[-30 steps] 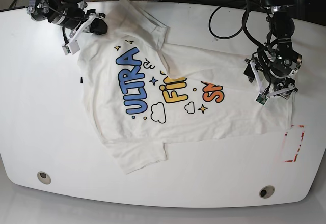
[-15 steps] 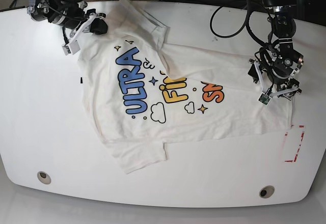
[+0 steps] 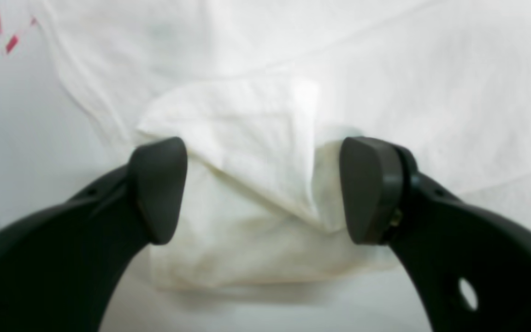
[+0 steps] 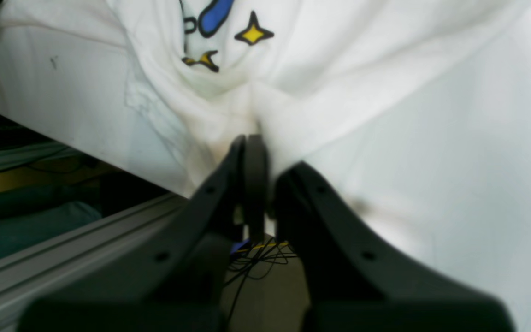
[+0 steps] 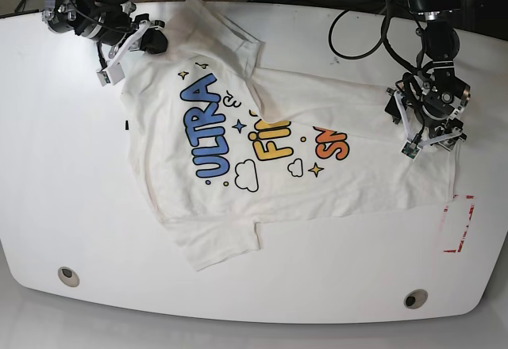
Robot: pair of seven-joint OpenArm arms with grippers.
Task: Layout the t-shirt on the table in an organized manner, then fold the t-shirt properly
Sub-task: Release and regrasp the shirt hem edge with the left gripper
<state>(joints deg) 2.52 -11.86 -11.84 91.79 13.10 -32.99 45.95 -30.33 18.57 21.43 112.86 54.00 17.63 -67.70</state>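
The white t-shirt (image 5: 238,198) lies print side up on the table (image 5: 63,174), with a flap of cloth folded over the middle of the colored letters. My right gripper (image 5: 151,40) is shut on the shirt's far-left edge; in the right wrist view its fingers (image 4: 251,152) pinch bunched fabric (image 4: 339,69) at the table's rim. My left gripper (image 5: 430,141) hovers over the shirt's right edge. It stands open (image 3: 263,191), its pads (image 3: 157,189) on either side of a folded corner of cloth (image 3: 247,152) and not gripping it.
A red tape outline (image 5: 459,224) marks the table right of the shirt and also shows as red tape (image 3: 12,44) in the left wrist view. Two grommet holes (image 5: 68,275) (image 5: 414,298) sit near the front edge. Black cables (image 5: 357,40) loop at the back right.
My left gripper has shifted slightly toward the back of the table over the shirt's right edge, staying open. The right gripper and the shirt have not moved.
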